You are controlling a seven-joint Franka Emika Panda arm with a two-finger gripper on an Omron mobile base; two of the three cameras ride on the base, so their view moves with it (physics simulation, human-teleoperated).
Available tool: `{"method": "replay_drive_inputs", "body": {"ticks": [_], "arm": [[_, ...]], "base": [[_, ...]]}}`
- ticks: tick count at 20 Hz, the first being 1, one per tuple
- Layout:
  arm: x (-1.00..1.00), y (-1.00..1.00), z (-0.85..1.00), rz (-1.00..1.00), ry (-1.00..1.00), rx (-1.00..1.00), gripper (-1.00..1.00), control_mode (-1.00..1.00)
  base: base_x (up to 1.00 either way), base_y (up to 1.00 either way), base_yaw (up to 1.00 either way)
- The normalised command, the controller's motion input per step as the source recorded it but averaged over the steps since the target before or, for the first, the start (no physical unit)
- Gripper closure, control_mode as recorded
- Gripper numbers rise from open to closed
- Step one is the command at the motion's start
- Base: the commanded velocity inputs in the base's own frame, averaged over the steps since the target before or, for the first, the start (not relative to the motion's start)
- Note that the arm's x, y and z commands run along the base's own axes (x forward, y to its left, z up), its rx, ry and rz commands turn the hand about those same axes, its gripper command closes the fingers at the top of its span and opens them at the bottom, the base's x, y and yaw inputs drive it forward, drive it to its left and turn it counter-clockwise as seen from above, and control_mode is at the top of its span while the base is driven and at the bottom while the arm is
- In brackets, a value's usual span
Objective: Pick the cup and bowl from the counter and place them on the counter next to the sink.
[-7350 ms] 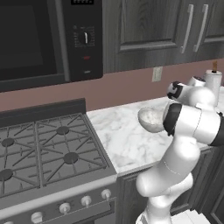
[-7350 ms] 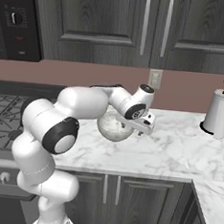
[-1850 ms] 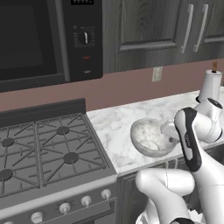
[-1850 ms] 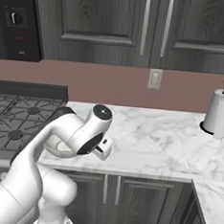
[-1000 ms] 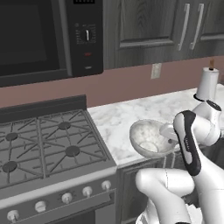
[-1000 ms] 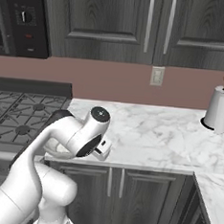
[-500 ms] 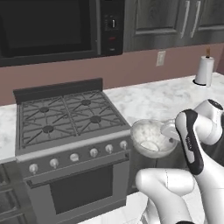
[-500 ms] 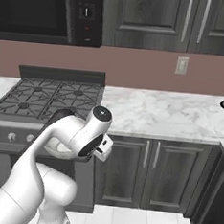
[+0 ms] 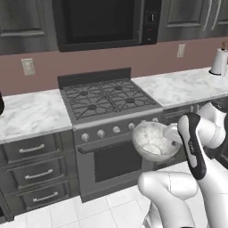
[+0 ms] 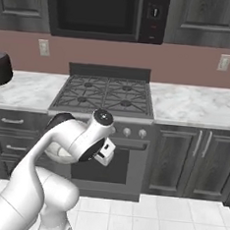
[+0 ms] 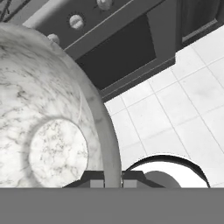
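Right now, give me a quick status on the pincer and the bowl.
Pincer shut on the bowl rim. Bowl held upright in the air, in front of the oven door, off the counter. Nothing blocking ahead.

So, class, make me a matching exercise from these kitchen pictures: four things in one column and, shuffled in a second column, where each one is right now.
Things:
1. bowl
2. paper towel roll
3. microwave
4. gas stove

Places:
A. on the wall above the burners
B. on the far right of the counter
C. between two stretches of marble counter
D. held by its rim in the end effector, in front of the oven door

Pairs: 1-D, 2-B, 3-A, 4-C
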Motion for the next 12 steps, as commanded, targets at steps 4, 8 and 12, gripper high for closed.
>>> {"method": "replay_drive_inputs", "body": {"ticks": [4, 8, 12], "arm": [[0.00, 0.00, 0.00, 0.00, 0.00, 0.00, 1.00, 1.00], [0.00, 0.00, 0.00, 0.00, 0.00, 0.00, 1.00, 1.00], [0.00, 0.00, 0.00, 0.00, 0.00, 0.00, 1.00, 1.00]], "base": [[-0.67, 1.00, 0.00], [-0.61, 1.00, 0.00], [-0.48, 1.00, 0.00]]}}
